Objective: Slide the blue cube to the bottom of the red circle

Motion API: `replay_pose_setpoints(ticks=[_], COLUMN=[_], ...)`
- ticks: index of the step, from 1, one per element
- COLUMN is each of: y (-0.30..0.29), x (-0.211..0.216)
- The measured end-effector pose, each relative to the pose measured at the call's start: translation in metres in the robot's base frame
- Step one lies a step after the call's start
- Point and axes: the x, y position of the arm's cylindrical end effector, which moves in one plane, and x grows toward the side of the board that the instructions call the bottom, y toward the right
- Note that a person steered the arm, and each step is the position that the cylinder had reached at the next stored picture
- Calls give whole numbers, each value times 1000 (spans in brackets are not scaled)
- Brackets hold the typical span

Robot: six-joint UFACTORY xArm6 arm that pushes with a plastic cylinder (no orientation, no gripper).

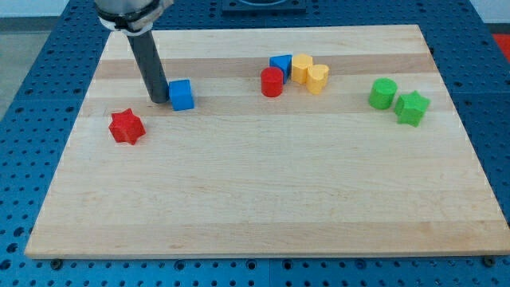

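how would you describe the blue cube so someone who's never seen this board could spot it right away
Start at the wooden board and look to its upper left part, where the dark rod comes down. The blue cube sits right beside my tip, on the tip's right in the view. The other blue block is wedged in the cluster behind the red cylinder, while this cube stands alone.

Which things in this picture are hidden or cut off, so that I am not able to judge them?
- Camera view: the arm above the rod is cut off by the view's top edge.
- My tip stands at the blue cube's left face; real contact cannot be confirmed.
- The second blue block is partly hidden behind the red cylinder, so its shape is unclear.
- The yellow block is partly covered by the yellow heart.
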Motion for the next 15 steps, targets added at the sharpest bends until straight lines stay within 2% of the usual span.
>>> replay_pose_setpoints(ticks=[2, 5, 7, 10, 15], y=[47, 88, 88, 88, 108], x=[2, 9, 7, -19, -3])
